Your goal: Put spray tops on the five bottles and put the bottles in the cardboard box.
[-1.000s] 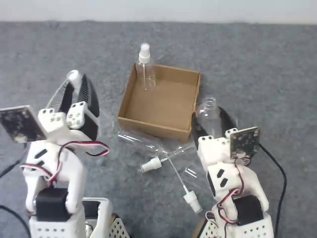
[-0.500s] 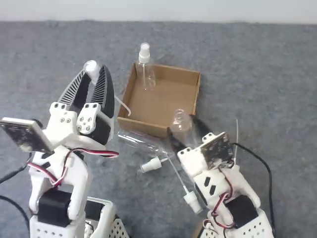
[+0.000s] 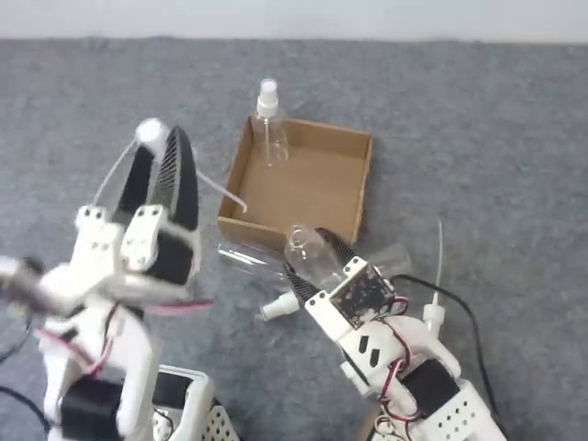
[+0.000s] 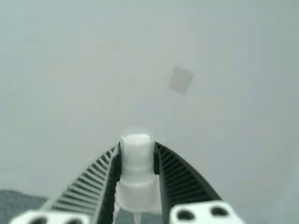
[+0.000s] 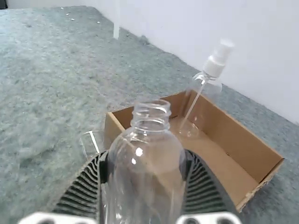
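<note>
My left gripper (image 3: 152,138) is raised over the carpet left of the cardboard box (image 3: 342,147), shut on a white spray top (image 3: 150,131) whose thin tube slants toward the box's near left corner. In the left wrist view, the spray top (image 4: 137,172) sits upright between the fingers (image 4: 100,179). The right gripper (image 3: 310,250) is shut on an open clear bottle (image 3: 303,243) just in front of the box's near wall. The right wrist view shows this bottle (image 5: 146,158) upright and uncapped. A capped bottle (image 3: 269,124) stands in the box's far left corner.
An uncapped bottle (image 3: 250,260) lies on the carpet before the box, with a loose spray top (image 3: 280,305) beside it. Another bottle (image 3: 393,260) lies near the right arm, and a spray top (image 3: 434,317) with its tube pointing away lies to its right.
The right arm has swung left with the bottle, from the box's right corner to in front of its near wall. The left gripper with the spray top rose toward the box, then shifted slightly left.
</note>
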`<state>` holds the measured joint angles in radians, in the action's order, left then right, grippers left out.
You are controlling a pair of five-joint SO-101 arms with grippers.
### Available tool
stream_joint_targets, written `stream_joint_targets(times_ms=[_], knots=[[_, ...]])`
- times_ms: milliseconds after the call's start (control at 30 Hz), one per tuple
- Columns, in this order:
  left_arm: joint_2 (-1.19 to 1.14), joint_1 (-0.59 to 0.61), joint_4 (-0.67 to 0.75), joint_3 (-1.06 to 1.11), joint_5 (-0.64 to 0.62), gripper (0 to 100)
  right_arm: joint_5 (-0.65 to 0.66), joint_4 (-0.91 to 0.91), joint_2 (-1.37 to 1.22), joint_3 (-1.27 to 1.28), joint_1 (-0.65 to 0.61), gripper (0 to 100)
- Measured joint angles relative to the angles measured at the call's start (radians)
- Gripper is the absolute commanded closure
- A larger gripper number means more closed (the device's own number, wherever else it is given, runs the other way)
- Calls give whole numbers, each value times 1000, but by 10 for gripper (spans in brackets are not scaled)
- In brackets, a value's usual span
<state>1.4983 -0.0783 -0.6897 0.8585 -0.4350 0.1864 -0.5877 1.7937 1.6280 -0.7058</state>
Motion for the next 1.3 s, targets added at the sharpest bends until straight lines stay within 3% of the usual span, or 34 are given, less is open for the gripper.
stream_joint_targets(times_ms=[333,600,833,1300], knots=[[126,0,-6,49,-3,988,6,74,0,28,-51,990],[126,-83,-18,63,-17,988,6,163,0,34,-61,990],[126,-144,-20,74,-17,988,6,164,0,34,-77,990],[126,-150,-25,74,-17,988,6,164,0,34,-110,990]])
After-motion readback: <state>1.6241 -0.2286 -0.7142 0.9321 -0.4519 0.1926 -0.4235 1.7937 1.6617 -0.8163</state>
